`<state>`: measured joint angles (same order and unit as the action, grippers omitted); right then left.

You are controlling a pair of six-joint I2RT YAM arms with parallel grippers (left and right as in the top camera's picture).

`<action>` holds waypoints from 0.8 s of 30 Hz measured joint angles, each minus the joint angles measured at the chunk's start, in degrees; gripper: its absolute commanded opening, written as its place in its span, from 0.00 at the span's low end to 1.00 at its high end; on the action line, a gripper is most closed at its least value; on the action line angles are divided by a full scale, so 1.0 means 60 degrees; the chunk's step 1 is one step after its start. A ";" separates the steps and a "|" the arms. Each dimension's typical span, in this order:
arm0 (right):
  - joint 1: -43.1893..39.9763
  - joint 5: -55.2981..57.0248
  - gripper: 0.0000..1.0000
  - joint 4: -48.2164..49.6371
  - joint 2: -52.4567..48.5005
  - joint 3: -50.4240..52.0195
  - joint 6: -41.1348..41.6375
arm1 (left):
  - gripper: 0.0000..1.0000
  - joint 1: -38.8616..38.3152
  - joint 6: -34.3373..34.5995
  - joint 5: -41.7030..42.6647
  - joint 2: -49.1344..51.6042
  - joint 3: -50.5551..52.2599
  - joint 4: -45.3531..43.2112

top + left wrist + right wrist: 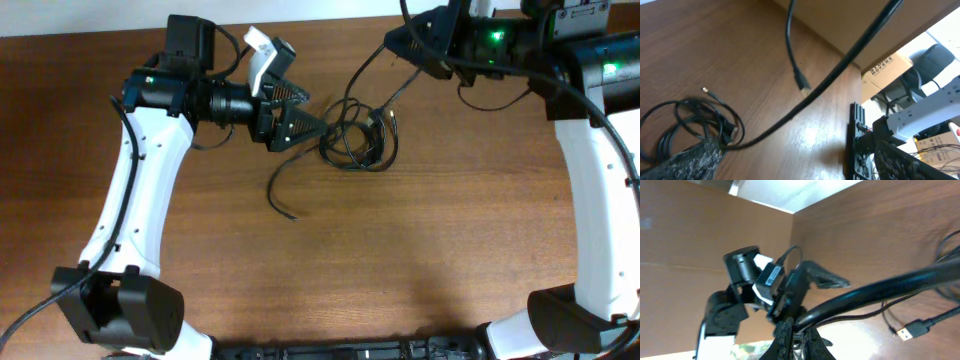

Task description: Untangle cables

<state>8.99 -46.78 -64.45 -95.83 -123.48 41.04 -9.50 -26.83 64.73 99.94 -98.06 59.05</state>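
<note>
Upper centre of the overhead view, on the table [430,250], sits the cable knot [360,138]: several thin black cords in loose overlapping loops, w/ a loose tail [281,190] curling down-left toward frame centre. By the look of them the cords are light, soft and floppy. They give nothing to push against, and a pull where loops cross would prob. drag the whole bunch along. Plug ends are the likely snag pts. Best hold is prob. a single strand just outside the knot or close to a plug, not the middle of the bunch. The right tool [393,45], up and right of the knot, is clenched on the held strand [880,290]. The right wrist view shows its fingers closed round that cord at bottom centre, w/ the cord running off taut to the right edge and a USB plug [910,330] at lower right. In the overhead view the strand drops down-left from the tool into the knot. The left tool [312,110] is released, jaws spread, just left of the knot, gripping nothing. In the left wrist view one finger [690,160] at lower left overlaps the knot's edge; touching or just above, can't tell. A taut cord crosses diagonally to upper right, and a plug-ended cord [802,84] comes down from the top.
</note>
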 measured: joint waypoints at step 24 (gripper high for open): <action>0.0000 -0.0976 0.04 0.1468 0.0000 0.0000 0.2135 | 0.27 -0.1024 -0.0117 -0.0907 0.0000 0.0000 -0.0175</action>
<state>8.99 -52.64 -55.64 -95.83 -123.48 53.84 -15.64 -27.53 59.29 99.94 -98.06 58.00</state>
